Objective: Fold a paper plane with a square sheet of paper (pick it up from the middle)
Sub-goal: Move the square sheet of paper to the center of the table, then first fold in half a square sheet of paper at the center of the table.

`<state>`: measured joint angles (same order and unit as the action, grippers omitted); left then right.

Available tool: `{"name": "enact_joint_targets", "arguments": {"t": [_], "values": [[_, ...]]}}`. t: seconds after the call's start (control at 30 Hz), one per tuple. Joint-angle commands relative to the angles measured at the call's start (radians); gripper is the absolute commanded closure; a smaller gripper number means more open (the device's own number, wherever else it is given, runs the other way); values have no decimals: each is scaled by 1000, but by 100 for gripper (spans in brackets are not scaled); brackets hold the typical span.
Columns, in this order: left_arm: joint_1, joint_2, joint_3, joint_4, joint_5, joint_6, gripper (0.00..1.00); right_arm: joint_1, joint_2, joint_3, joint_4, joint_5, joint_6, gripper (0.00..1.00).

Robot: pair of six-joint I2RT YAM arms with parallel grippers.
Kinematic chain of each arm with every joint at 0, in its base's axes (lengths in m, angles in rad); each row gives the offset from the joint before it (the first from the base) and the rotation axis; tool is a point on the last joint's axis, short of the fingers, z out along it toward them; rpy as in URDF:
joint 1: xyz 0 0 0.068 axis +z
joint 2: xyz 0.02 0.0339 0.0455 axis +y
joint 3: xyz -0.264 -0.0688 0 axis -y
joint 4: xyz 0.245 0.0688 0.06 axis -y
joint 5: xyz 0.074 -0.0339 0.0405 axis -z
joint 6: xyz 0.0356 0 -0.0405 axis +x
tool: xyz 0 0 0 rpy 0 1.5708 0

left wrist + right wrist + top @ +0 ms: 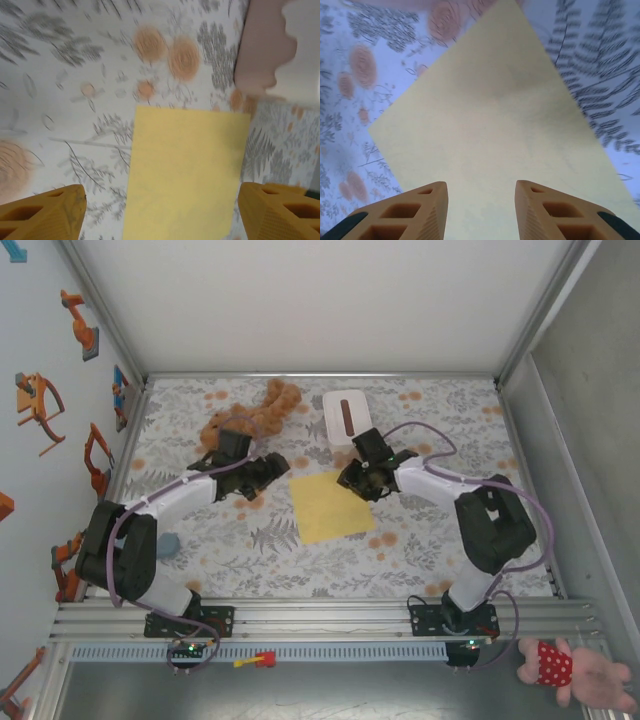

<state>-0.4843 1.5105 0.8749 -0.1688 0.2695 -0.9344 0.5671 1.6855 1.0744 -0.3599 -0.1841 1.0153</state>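
The square sheet of paper [330,506] lies flat and unfolded on the floral tablecloth at the table's middle. My left gripper [282,464] hovers just off its upper left corner, jaws wide apart with nothing between them. In the left wrist view the pale-yellow sheet [185,170] runs between the two orange fingertips [55,212]. My right gripper [352,478] is over the sheet's upper right corner. In the right wrist view its fingers [422,210] stand partly apart above the sheet [490,135], gripping nothing.
A white box with a brown slot [346,418] sits behind the sheet. A brown plush toy [255,418] lies at the back left, near my left arm. A small blue-grey object [168,544] rests by the left arm's base. Metal frame walls edge the table.
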Motion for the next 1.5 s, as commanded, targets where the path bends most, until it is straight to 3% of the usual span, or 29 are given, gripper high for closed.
{"name": "enact_joint_targets", "arguments": {"t": [0.0,0.2,0.4,1.03,1.47], "values": [[-69,20,-1,-40,21,-56,30,-25,-34,32,-115,7,-277,61],[-137,145,45,-19,35,-101,61,-49,55,67,-170,-41,-420,65],[-142,216,81,-26,17,-117,75,-59,130,77,-133,-89,-436,68],[-133,346,147,-93,32,-100,83,-67,184,-4,-64,-112,-368,70],[-118,319,92,32,86,-86,86,-67,145,-83,104,-218,-231,72]]}}
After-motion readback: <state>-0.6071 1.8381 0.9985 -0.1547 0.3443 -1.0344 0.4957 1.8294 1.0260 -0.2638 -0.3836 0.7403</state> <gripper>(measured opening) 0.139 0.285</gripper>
